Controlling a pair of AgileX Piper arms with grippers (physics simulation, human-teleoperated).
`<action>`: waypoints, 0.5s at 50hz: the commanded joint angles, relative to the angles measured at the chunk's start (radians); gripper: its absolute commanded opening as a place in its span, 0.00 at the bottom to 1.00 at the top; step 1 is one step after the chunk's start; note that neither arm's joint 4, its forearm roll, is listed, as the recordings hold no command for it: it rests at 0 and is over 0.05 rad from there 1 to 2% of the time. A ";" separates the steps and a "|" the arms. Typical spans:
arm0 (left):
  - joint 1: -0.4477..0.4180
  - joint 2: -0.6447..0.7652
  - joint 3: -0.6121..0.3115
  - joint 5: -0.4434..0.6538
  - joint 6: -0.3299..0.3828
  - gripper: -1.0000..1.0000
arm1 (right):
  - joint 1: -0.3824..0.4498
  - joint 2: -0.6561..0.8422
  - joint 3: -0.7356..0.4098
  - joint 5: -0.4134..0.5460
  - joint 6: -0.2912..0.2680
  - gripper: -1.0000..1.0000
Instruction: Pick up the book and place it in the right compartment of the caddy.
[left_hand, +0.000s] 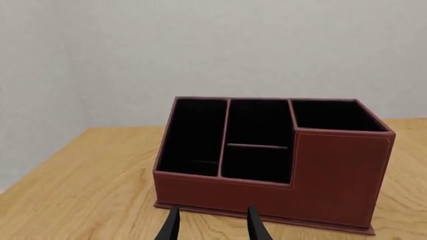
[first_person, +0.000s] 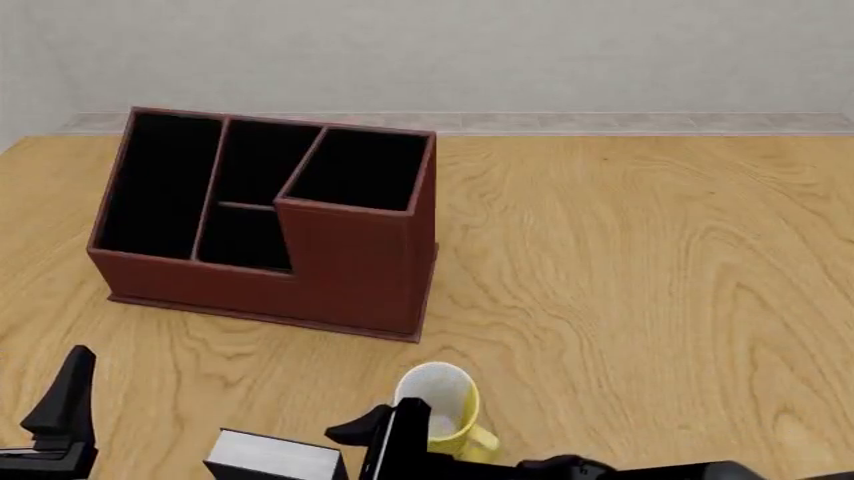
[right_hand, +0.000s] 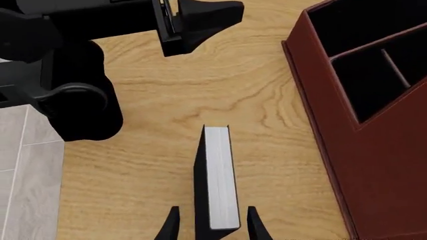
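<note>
Straddling the book (right_hand: 220, 180), right gripper (right_hand: 209, 226) still open; left gripper (left_hand: 212, 224) open, nr caddy (left_hand: 267, 165).

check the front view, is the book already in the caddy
No, the book lies on the table near the mug, well short of the caddy, whose pockets show only black lining.

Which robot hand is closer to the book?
Right. The right gripper has its fingers either side of the book. The left gripper is off to the book's left, with bare table between.
</note>
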 joint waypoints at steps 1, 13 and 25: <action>0.002 0.000 0.002 -0.001 0.004 1.00 | -0.002 0.027 0.005 -0.023 0.016 1.00; 0.002 0.000 0.008 -0.004 0.006 1.00 | -0.007 0.030 0.009 -0.031 0.017 1.00; -0.002 0.000 0.004 -0.004 0.006 1.00 | -0.026 -0.004 0.016 -0.013 -0.007 0.00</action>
